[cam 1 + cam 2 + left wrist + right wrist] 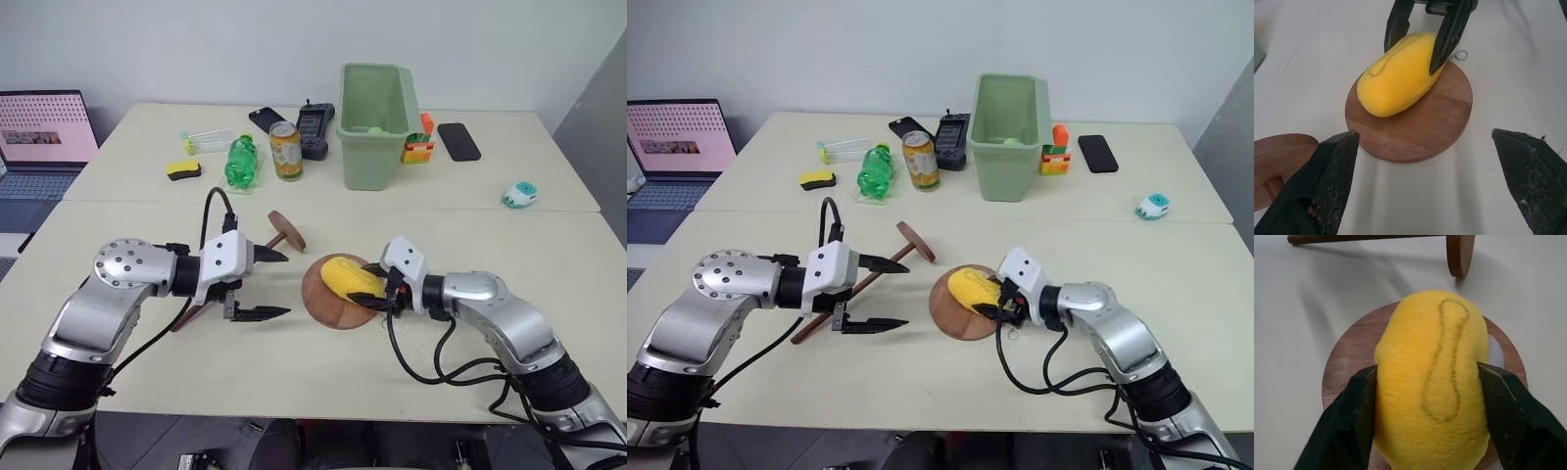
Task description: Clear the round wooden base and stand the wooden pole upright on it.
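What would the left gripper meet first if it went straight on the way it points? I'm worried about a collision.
Probably the yellow plush toy lying on the round wooden base, with the right gripper closed around it; the left gripper stands open, aimed at them. Depth is uncertain.

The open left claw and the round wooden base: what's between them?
Only bare table between the left claw and the round wooden base, seen in the left wrist view.
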Robot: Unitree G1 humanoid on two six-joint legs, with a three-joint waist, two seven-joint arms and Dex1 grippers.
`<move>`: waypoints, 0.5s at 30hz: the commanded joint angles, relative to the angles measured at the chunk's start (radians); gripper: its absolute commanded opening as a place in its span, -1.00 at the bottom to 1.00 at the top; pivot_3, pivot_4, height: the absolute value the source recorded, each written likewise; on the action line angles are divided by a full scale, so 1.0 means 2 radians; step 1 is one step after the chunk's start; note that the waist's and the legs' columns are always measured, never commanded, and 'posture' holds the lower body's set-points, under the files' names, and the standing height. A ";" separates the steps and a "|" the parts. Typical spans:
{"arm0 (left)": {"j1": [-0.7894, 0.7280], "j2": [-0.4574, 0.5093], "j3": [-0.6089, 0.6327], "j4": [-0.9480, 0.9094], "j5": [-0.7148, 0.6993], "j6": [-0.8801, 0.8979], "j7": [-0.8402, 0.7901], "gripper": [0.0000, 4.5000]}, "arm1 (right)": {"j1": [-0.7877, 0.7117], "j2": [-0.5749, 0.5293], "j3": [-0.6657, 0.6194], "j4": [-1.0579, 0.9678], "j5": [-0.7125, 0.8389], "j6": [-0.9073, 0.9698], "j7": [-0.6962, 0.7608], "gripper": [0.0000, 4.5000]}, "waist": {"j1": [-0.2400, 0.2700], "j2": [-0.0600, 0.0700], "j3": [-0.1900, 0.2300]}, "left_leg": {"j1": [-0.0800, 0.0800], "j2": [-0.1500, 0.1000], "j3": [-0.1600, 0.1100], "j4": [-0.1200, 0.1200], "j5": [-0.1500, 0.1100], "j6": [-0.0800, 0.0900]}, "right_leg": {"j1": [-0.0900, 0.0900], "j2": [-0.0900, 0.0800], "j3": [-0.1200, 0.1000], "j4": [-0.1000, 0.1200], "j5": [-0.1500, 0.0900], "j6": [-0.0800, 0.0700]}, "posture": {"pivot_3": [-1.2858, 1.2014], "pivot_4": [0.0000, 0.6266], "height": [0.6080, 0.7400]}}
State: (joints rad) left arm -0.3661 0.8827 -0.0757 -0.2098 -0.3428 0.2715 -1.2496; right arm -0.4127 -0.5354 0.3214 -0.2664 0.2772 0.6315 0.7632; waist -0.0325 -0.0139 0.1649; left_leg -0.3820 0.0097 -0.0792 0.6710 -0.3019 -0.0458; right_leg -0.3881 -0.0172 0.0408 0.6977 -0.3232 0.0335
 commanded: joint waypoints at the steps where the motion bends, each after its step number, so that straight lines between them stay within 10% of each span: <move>1: -0.009 -0.006 0.005 -0.015 -0.004 -0.009 0.002 1.00 | -0.004 -0.008 0.011 -0.011 -0.025 -0.033 0.010 -0.10 | 0.000 0.000 0.000 | 0.000 0.000 0.000 0.000 0.000 0.000 | 0.000 0.000 0.000 0.000 0.000 0.000 | 0.03 -0.52 1.00; 10: -0.062 -0.066 -0.002 -0.006 -0.038 0.025 0.014 1.00 | 0.012 -0.031 -0.057 -0.079 -0.018 -0.027 -0.004 -0.87 | 0.002 0.000 0.000 | -0.001 0.000 -0.001 0.001 0.000 0.000 | 0.000 0.000 0.000 0.000 0.000 0.000 | 0.03 -0.52 1.00; 15: -0.130 -0.158 -0.043 0.035 -0.026 0.006 0.030 1.00 | 0.114 -0.081 -0.240 -0.096 -0.024 0.001 -0.060 -0.90 | 0.017 0.000 0.000 | -0.002 -0.001 -0.001 0.003 0.000 0.000 | 0.001 -0.001 -0.001 0.000 0.000 0.000 | 0.03 -0.52 1.00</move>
State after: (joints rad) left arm -0.5931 0.5985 -0.1440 -0.1523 -0.3940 0.3152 -1.2080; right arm -0.2202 -0.6769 -0.0328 -0.4441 0.2440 0.6293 0.6849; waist 0.0009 -0.0144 0.1647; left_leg -0.3870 0.0052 -0.0814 0.6782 -0.3021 -0.0455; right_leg -0.3847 -0.0196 0.0384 0.6965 -0.3231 0.0340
